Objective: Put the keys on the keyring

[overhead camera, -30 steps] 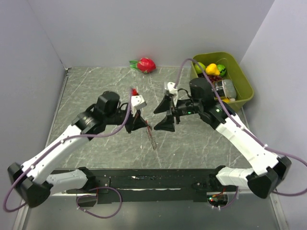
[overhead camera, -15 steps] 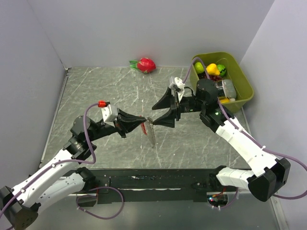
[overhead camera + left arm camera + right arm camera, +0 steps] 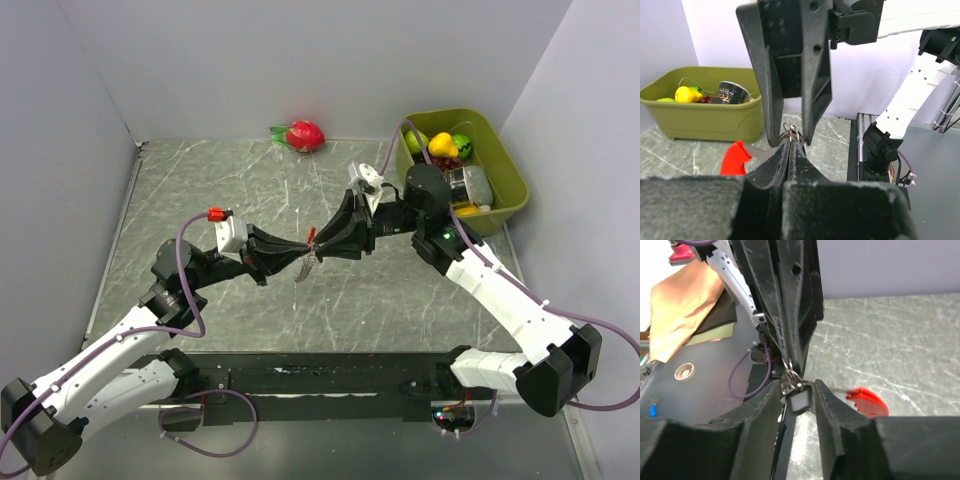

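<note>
My left gripper (image 3: 302, 251) is shut on the silvery ring bunch of the keyring (image 3: 792, 133) and holds it above the table. The keyring's red crescent (image 3: 734, 158) hangs to the left on a silvery stem. It also shows in the right wrist view (image 3: 868, 401). My right gripper (image 3: 324, 241) meets the left one tip to tip. Its fingers (image 3: 826, 405) stand apart on either side of a tiny dark, silvery-faced key (image 3: 800, 401) that hangs under the rings (image 3: 790, 380). There are small gaps on both sides of the key.
A green bin (image 3: 506, 186) with fruit and a can stands at the back right; it also shows in the left wrist view (image 3: 705, 120). A red dragon fruit (image 3: 304, 134) lies at the back wall. Grey walls close in the left, back and right sides.
The right gripper has moved left onto the left gripper's tip and its fingers have narrowed around the ring bunch. The left arm rose and stretched out earlier, then held still.
</note>
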You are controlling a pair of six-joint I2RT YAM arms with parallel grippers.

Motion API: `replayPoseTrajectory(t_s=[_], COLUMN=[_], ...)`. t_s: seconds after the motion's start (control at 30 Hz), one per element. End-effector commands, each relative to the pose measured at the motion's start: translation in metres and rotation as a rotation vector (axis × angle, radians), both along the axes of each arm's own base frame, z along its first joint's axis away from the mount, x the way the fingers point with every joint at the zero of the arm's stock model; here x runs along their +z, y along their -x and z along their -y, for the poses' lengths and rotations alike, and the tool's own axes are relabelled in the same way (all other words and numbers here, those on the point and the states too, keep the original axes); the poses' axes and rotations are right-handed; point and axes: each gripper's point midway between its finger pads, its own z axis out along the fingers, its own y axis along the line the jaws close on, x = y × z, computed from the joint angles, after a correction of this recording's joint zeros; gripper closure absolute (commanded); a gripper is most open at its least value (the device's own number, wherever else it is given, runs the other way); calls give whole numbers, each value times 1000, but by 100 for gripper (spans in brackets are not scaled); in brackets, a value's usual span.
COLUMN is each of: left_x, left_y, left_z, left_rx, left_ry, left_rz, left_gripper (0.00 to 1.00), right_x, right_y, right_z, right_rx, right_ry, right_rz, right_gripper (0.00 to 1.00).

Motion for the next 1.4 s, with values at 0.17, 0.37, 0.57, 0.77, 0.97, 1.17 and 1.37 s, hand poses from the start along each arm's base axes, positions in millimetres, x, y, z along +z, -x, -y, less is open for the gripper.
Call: replayPoseTrajectory(t_s=[0.17, 0.37, 0.57, 0.77, 0.97, 1.17, 1.37], left_x=[37, 41, 43, 47, 43, 37, 31], left_y=[12, 12, 11, 13, 13, 14, 14], left_z=[-6, -11, -10, -9, -6, -8, -10], left_rx=[-15, 8, 2, -12, -28, -22, -15], left_ry=[86, 106, 131, 147, 142, 128, 110], left_rz=[90, 102, 99, 102, 85, 76, 67], left_gripper=[99, 99, 99, 99, 99, 99, 99], right_x=[-5, -11, -15, -21, -32, -14, 2], right_y=[-5, -7, 1, 5, 4, 1, 2], right_z=[0, 1, -1, -10, -19, -3, 9], right_rx=[-23, -40, 13, 26, 12, -115, -196], right_ry=[29, 46, 43, 72, 118, 57, -2], right_rz=[27, 30, 24, 28, 31, 115, 164], right_gripper=[75, 83, 95, 100, 95, 55, 32])
